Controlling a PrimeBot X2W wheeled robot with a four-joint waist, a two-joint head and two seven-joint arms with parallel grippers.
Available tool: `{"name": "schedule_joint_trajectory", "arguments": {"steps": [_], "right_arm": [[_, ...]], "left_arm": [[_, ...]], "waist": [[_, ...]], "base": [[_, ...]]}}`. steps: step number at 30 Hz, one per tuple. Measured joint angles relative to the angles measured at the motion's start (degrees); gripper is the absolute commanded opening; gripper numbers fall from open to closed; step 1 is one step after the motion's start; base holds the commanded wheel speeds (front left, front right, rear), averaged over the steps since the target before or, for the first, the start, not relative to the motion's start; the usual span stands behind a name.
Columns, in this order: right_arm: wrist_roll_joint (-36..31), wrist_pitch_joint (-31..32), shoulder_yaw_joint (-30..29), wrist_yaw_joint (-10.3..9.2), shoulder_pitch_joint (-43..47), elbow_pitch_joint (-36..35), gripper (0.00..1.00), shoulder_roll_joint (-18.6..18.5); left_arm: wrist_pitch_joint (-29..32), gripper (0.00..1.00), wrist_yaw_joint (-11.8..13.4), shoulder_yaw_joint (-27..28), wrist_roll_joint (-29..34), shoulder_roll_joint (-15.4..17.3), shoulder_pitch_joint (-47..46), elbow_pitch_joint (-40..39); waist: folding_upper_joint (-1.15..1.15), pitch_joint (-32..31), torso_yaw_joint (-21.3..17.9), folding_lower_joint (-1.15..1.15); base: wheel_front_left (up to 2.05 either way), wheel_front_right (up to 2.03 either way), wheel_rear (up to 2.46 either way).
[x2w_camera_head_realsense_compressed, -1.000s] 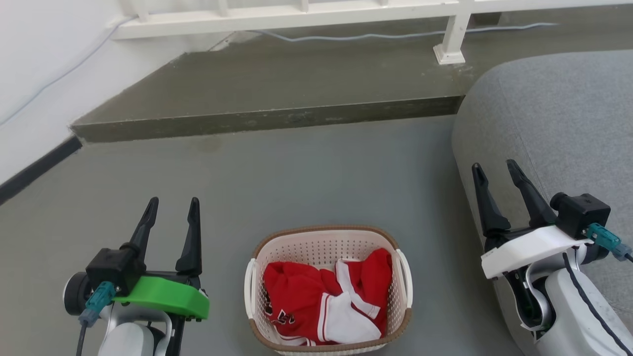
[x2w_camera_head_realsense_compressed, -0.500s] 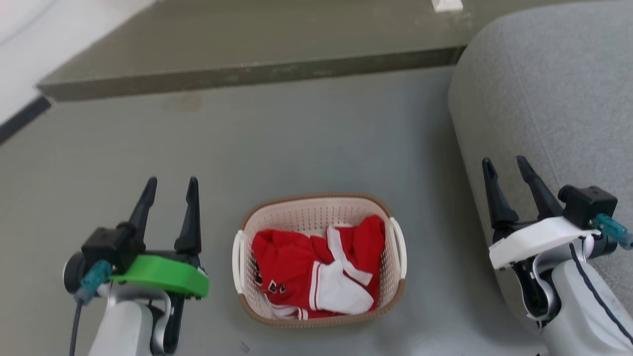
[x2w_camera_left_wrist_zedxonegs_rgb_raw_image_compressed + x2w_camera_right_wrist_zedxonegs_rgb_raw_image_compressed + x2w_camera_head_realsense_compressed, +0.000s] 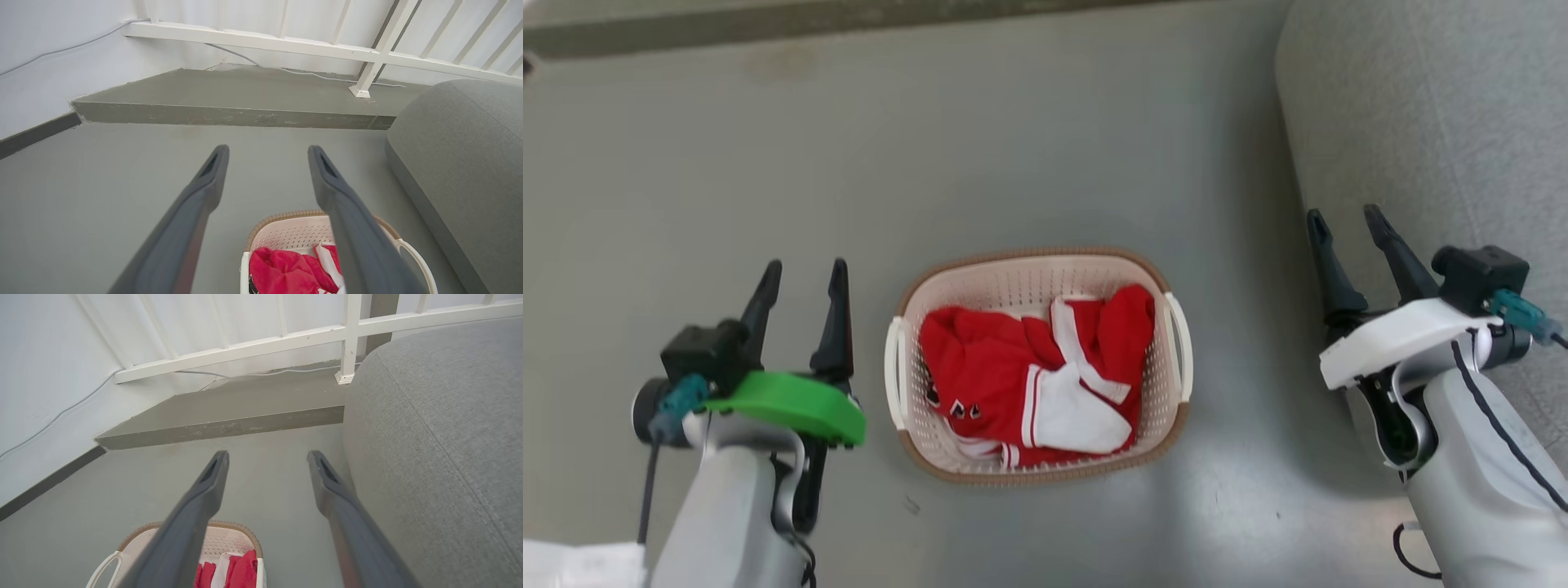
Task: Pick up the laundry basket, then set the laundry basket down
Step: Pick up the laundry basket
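Cream-plastic laundry basket (image 3: 1029, 282) sits between the spread, empty left gripper (image 3: 805, 265) and right gripper (image 3: 1343, 212); one missed loop handle (image 3: 893, 374) could tilt it, spilling the red garment (image 3: 988, 363).

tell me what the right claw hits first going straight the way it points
Probably the smooth grey floor just before the low raised step; the right claw sits close beside the grey fabric sofa.

Item counts, floor scene.
1 laundry basket (image 3: 1013, 282) with 2 loop handles (image 3: 894, 384), 1 red-and-white cloth bundle (image 3: 980, 367) (piece count unclear); left gripper (image 3: 805, 265) and right gripper (image 3: 1343, 212), 2 fingers (image 3: 837, 327) each; 1 grey sofa (image 3: 1421, 122), 1 raised step (image 3: 229, 114), 1 white railing (image 3: 286, 41), 1 cable (image 3: 310, 73).
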Motion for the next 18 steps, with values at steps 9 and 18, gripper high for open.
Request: {"name": "schedule_joint_trajectory", "arguments": {"steps": [9,18], "right_arm": [[0.1,1.8,1.9,0.93,-5.1,6.4,1.0,1.3],[0.0,3.5,3.7,1.19,-10.3,12.7,1.0,2.0]], "left_arm": [[0.1,1.0,0.0,-0.7,-1.9,-0.2,-7.2,5.8],[1.4,1.0,-0.5,-2.8,-3.3,-0.4,-12.8,13.2]], "waist": [[0.0,6.6,0.0,0.0],[0.0,12.9,0.5,0.0]], "base": [[0.0,0.0,0.0],[0.0,0.0,0.0]]}}
